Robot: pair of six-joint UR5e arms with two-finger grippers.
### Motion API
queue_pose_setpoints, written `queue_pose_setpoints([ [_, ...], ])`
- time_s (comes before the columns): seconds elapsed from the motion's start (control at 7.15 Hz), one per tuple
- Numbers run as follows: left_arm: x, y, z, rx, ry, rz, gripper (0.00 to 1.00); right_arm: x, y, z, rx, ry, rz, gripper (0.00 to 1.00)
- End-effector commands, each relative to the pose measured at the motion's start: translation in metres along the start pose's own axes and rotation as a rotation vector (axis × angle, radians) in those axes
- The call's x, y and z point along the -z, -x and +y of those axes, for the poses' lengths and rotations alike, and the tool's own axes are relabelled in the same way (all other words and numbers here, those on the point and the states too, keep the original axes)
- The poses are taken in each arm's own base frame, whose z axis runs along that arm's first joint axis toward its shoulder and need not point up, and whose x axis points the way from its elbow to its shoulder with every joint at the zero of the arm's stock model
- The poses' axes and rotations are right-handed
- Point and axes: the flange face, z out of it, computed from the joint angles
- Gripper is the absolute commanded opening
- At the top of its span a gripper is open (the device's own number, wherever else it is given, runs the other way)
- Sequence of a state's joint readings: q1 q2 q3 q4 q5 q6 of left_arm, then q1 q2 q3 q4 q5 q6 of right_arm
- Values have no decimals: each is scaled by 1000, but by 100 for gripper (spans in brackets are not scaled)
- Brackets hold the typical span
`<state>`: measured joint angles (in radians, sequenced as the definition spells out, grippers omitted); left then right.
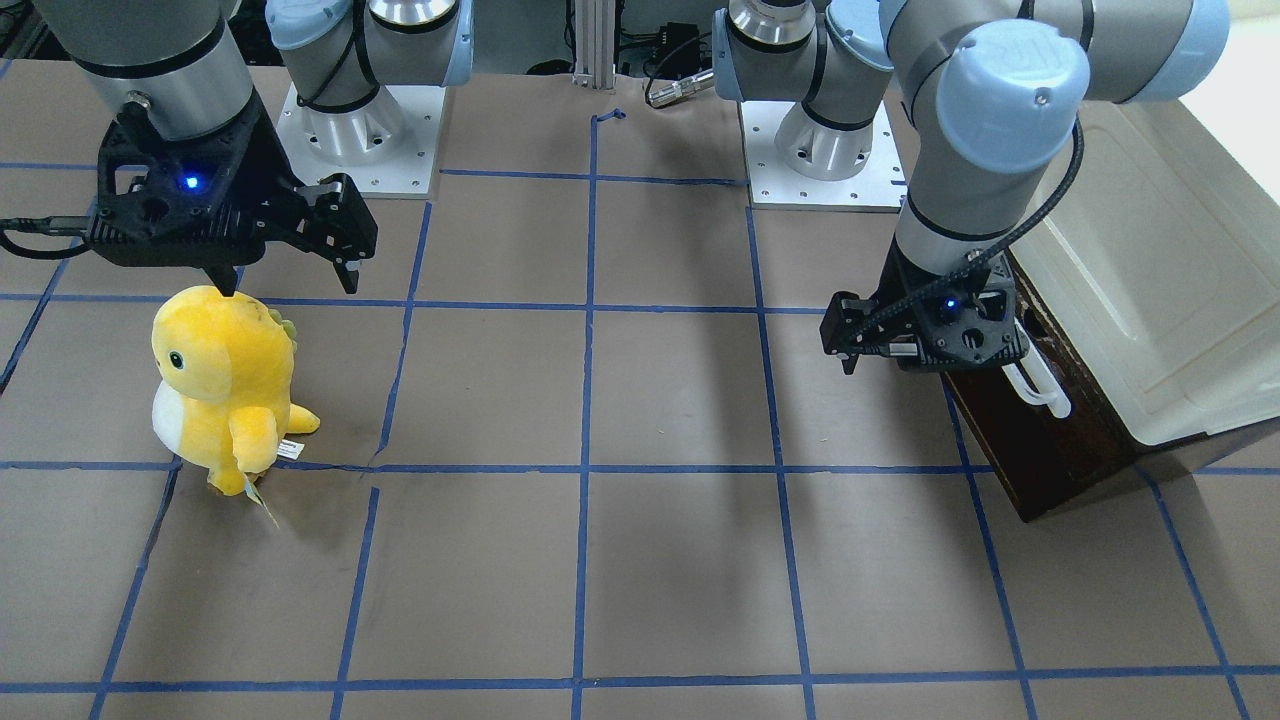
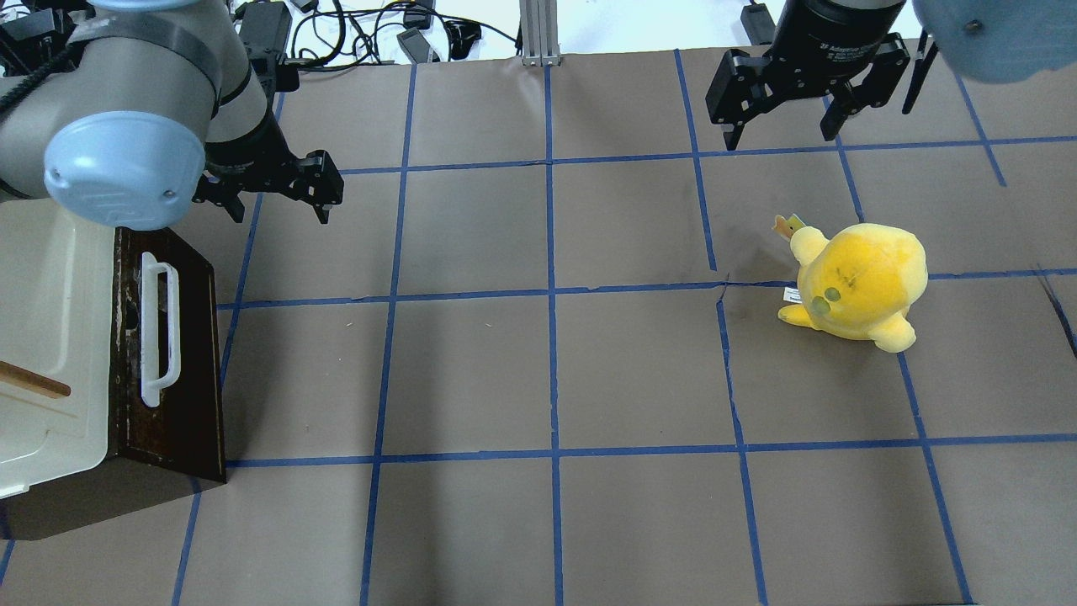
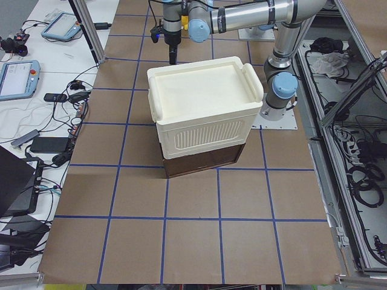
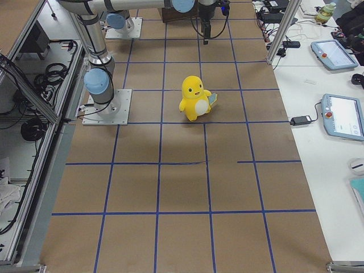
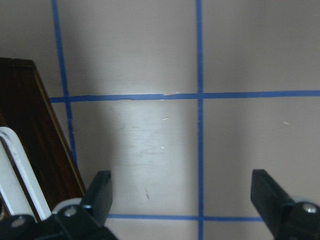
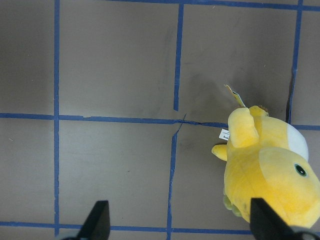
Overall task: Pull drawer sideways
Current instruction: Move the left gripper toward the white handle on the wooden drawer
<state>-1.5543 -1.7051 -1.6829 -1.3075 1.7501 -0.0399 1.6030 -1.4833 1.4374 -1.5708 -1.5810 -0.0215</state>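
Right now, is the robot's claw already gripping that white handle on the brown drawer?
No, in the overhead view the left gripper hangs open, clear of the white handle on the drawer.

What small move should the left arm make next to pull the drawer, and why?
Probably shift the left gripper sideways onto the white bar handle until its open fingers straddle the bar. For now the gripper is open and empty. It hangs over the table just beside the dark front of the drawer and touches nothing, so it has no grip to pull with.
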Motion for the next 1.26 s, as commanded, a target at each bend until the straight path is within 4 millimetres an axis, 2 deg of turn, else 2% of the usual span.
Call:
queue_pose_setpoints([
  [0.0,-51,-1,-15,65,69,-105,100,0,0,0,0,0,1,100],
  [0.14,-69,-2,-20,118,96,-131,100,0,0,0,0,0,1,100],
  [0.28,-86,2,-24,131,109,-255,100,0,0,0,0,0,1,100],
  [0.56,-109,-4,-23,168,125,-387,100,0,0,0,0,0,-1,100],
  [0.84,-124,-22,-15,258,100,-496,100,0,0,0,0,0,-1,100],
  [0.98,-128,-18,-11,282,109,-595,100,0,0,0,0,0,1,100],
  [1.12,-124,-16,-6,315,118,-611,100,0,0,0,0,0,-1,100],
])
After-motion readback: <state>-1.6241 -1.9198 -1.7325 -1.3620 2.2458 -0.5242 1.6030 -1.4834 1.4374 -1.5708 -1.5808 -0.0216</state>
